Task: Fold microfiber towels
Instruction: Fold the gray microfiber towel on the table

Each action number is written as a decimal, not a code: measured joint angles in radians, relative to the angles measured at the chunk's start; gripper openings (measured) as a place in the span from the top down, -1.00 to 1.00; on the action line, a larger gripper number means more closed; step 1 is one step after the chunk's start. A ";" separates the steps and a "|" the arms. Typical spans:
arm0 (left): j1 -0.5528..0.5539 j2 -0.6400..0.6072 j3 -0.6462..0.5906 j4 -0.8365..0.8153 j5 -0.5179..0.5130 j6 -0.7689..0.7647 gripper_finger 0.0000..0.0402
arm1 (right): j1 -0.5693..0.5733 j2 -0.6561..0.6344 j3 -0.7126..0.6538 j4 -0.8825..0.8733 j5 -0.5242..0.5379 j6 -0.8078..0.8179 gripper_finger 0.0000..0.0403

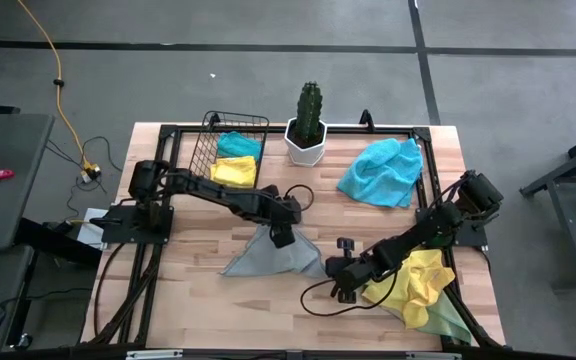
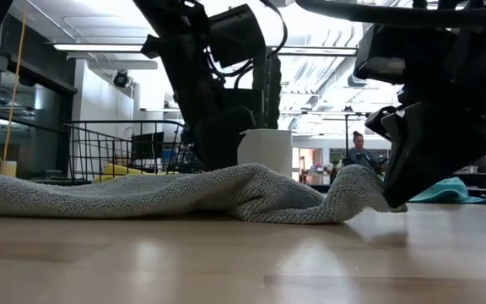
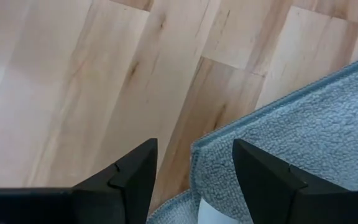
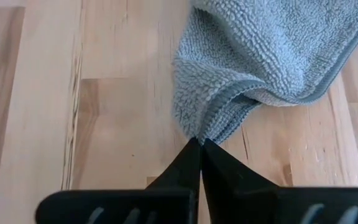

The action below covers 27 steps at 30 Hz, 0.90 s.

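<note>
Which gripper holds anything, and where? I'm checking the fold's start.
The right gripper pinches the grey towel at one corner. The left gripper is open over another corner, holding nothing.

Lighting was even and bright from overhead. In the low view, ceiling strip lights (image 2: pixel 99 46) glared white above the grey towel (image 2: pixel 184 192), leaving the arms as dark silhouettes against them. The tabletop (image 2: pixel 226 262) in front of that towel was blurred and carried a soft sheen. Shadows beside the towel were faint and short. Both wrist views were sharp on the weave.
</note>
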 joint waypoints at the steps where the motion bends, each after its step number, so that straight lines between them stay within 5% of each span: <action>1: 0.004 0.000 0.000 0.000 0.007 0.005 0.02 | 0.000 0.000 0.000 0.000 0.000 0.000 1.00; 12: 0.011 0.000 -0.006 0.004 0.025 0.057 0.25 | 0.000 0.000 0.000 0.004 0.000 0.000 1.00; 27: 0.038 0.046 -0.005 0.021 0.092 0.097 0.28 | 0.000 0.000 0.000 0.017 0.000 0.000 1.00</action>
